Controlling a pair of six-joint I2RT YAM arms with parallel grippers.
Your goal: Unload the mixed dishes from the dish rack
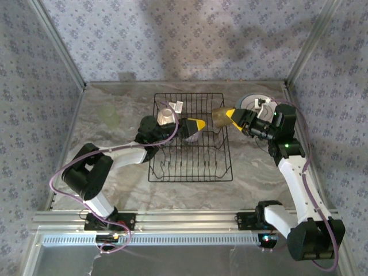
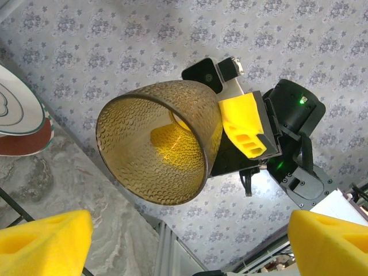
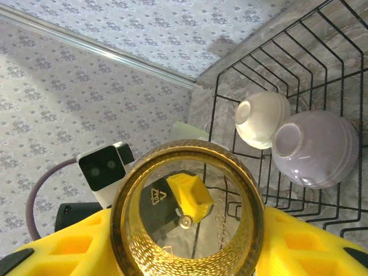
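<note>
My right gripper (image 1: 231,117) is shut on the olive-brown cup (image 1: 219,117), holding it on its side above the right edge of the black wire dish rack (image 1: 191,180). In the right wrist view the cup (image 3: 190,224) sits between the yellow pads (image 3: 310,247). In the left wrist view the cup's mouth (image 2: 152,149) faces me. My left gripper (image 1: 195,127) hangs open above the rack, pointing at the cup, with nothing between its fingers (image 2: 46,241). A cream bowl (image 3: 261,119) lies in the rack's far left corner and a lilac bowl near its middle.
A stack of plates (image 1: 251,102) lies on the table at the back right, just behind my right wrist; in the left wrist view the stack (image 2: 17,112) shows at the left edge. A pale green object (image 1: 109,115) rests on the marble table left of the rack. Patterned walls close in three sides.
</note>
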